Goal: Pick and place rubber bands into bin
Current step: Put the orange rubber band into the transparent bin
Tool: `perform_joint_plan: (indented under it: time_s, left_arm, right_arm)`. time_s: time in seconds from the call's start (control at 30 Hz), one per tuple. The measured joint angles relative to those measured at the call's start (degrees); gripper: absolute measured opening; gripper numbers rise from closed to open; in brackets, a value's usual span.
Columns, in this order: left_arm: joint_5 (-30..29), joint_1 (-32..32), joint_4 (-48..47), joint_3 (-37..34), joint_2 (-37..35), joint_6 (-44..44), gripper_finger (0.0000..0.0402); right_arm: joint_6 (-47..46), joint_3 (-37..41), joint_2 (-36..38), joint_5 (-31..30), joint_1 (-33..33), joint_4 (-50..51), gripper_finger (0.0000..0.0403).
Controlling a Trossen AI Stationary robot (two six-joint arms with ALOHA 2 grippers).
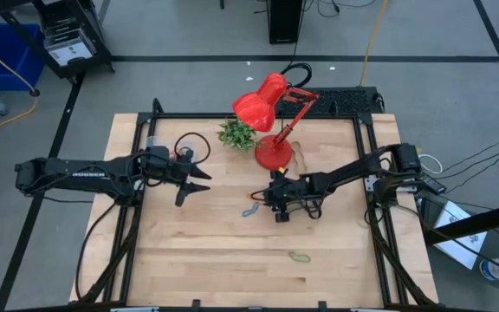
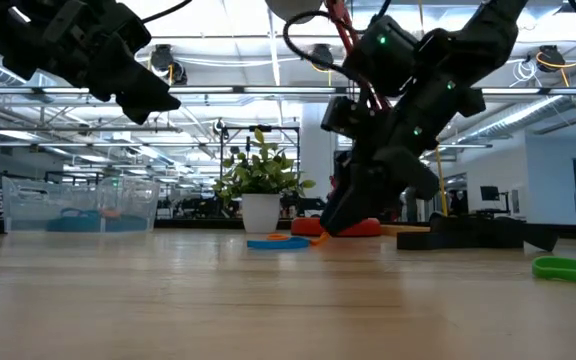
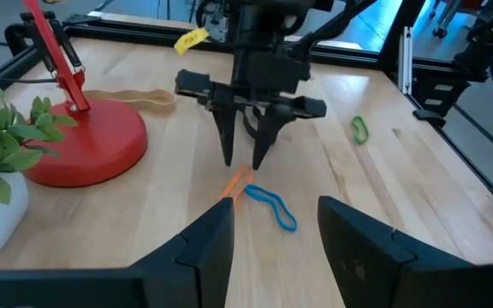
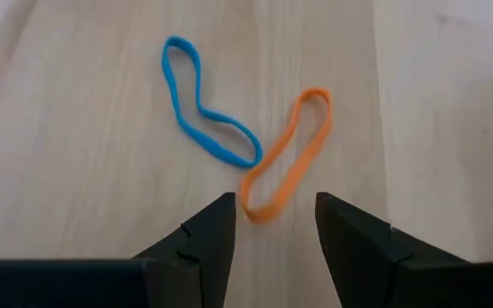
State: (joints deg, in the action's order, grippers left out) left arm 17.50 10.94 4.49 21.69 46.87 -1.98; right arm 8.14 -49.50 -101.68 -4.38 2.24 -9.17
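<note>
A blue rubber band (image 4: 208, 103) and an orange rubber band (image 4: 285, 154) lie flat on the wooden table, crossing at one end. My right gripper (image 4: 272, 210) is open and points down just above them, a finger on either side of the orange band's near end; it also shows in the high view (image 1: 275, 204). A green band (image 1: 299, 256) lies toward the near edge. A tan band (image 3: 135, 98) lies by the lamp base. The clear bin (image 2: 78, 205) stands at the far left, with bands inside. My left gripper (image 1: 193, 182) is open and empty, raised above the table's left part.
A red desk lamp (image 1: 271, 130) on a round base and a small potted plant (image 1: 237, 133) stand at the far middle of the table. A black cable loop (image 1: 193, 143) lies near my left arm. Bare wood lies toward the near edge.
</note>
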Motion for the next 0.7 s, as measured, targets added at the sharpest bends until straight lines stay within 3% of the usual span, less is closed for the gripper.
perform_joint_plan:
  time_s: [0.27,0.7]
  left_arm:
    - [-0.02,0.00,-0.02,0.00,-0.02,0.02,0.0177]
    - [-0.02,0.00,-0.04,0.00,-0.01,0.04,0.0177]
  right_arm:
    - [-0.15,-0.01,-1.26,0.20,-0.02,-0.16,0.0136]
    - [0.02,-0.02,-1.24,3.17,-0.05,-0.46,0.0015]
